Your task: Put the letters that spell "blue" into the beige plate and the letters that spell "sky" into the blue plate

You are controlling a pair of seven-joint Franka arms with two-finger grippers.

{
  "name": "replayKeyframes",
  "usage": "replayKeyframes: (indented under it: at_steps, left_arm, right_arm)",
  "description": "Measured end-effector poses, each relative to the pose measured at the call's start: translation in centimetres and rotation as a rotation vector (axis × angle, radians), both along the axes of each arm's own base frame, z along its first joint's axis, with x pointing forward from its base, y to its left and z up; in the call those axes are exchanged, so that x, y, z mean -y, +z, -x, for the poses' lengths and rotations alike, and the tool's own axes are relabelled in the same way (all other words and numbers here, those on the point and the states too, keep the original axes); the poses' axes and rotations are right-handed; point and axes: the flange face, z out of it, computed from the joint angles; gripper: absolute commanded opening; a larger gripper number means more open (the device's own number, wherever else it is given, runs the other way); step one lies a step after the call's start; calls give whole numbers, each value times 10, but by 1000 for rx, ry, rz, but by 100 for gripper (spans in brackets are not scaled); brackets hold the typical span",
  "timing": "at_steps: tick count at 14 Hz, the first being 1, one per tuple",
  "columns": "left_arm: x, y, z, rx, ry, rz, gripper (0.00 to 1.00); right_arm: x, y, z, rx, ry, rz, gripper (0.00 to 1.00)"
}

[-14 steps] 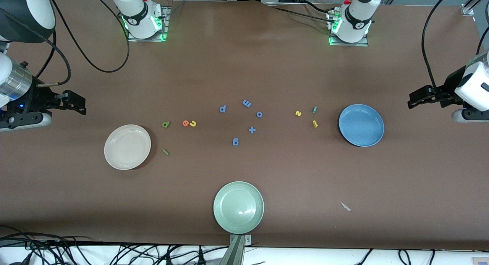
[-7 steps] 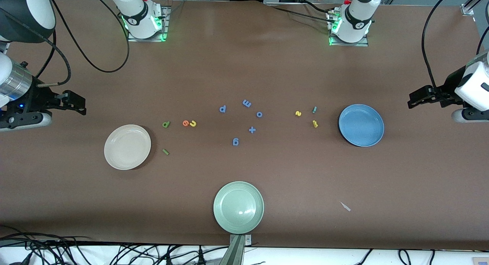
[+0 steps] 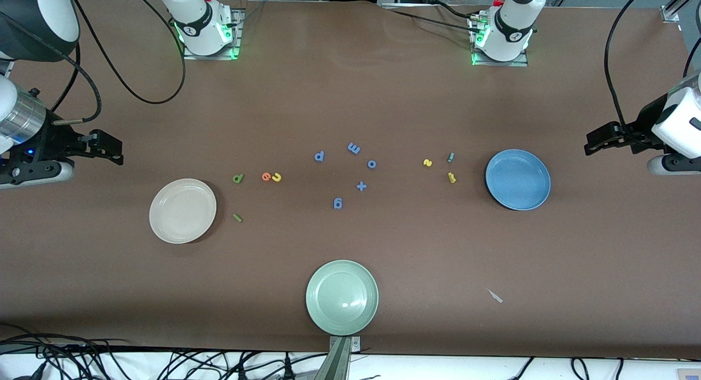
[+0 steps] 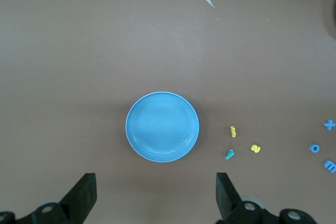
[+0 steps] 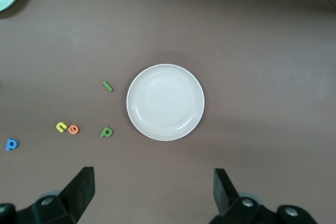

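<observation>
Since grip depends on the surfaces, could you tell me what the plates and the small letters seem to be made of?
The beige plate, blue plate and pale green plate look like smooth plastic or glazed ceramic; the green one carries a small glossy highlight. The letters, such as the green b and yellow s, look matte and evenly coloured, possibly foam or plastic.

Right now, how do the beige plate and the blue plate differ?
Colour: the beige plate is cream, the blue plate medium blue. Place: the beige plate lies toward the right arm's end of the table and nearer the front camera; the blue plate lies toward the left arm's end. Neighbours: the green b and green l lie beside the beige plate; the yellow k lies beside the blue plate. Both are round, similar in size, and hold nothing.
</observation>
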Motion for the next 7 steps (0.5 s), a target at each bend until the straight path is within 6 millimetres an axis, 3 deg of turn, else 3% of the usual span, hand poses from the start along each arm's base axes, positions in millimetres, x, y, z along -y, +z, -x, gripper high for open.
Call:
replayKeyframes:
  at_steps: [7]
  left_arm:
    - [1, 0, 0, 0, -2, 0, 100]
  right_arm:
    - [10, -4, -2, -8, -18, 3, 100]
